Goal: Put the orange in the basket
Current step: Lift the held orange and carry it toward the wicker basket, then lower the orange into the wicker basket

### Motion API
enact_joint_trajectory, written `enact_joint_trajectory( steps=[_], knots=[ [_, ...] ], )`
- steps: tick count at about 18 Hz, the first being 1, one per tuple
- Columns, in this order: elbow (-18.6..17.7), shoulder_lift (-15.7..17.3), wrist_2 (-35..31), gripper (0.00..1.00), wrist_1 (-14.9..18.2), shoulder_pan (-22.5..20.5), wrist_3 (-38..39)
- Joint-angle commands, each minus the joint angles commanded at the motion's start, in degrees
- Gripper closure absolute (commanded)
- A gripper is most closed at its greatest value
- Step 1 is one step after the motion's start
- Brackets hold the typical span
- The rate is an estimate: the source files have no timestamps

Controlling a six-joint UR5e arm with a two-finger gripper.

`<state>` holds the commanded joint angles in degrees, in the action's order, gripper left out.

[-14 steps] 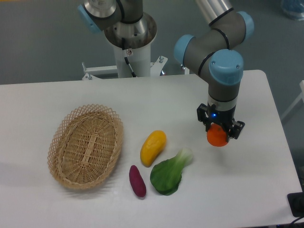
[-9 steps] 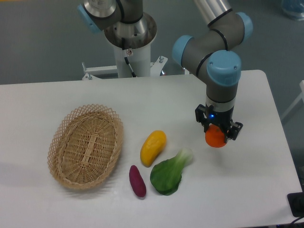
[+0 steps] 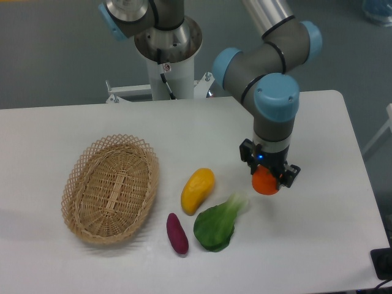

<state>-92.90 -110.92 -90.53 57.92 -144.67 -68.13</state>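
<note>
The end effector (image 3: 267, 177) is gripping the orange (image 3: 265, 182), its two fingers clamped on either side of the fruit, and it is carrying it above the right half of the tabletop (image 3: 331, 202). The orange is hanging clear of the surface, just to the right of the leafy green vegetable (image 3: 217, 223) and well apart from the basket (image 3: 110, 188), which is sitting far over on the left side.

The step in hand looks like the carry toward the basket. Between the orange and the basket are lying the yellow mango-shaped fruit (image 3: 197, 190), the green vegetable and, nearer the front, a small purple sweet potato (image 3: 177, 233). To do this well, the arm should be keeping the orange high enough to pass over all three, and over the basket's raised lattice rim, rather than skimming low and knocking something aside.

The fruit is round and smooth, so the grip should be staying firm throughout the move; a quick swing could be letting it slip from between the fingers. The best release point is over the flat woven middle of the basket, with the orange lowered close to the bottom before the fingers are parting, so it is not bouncing or rolling out over the rim.
</note>
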Motion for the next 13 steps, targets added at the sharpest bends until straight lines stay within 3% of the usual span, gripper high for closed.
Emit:
enact_joint_trajectory(
  steps=[13],
  knots=[
    [0.79, -0.08, 0.27, 0.41, -0.7, 17.74, 19.6]
  ],
)
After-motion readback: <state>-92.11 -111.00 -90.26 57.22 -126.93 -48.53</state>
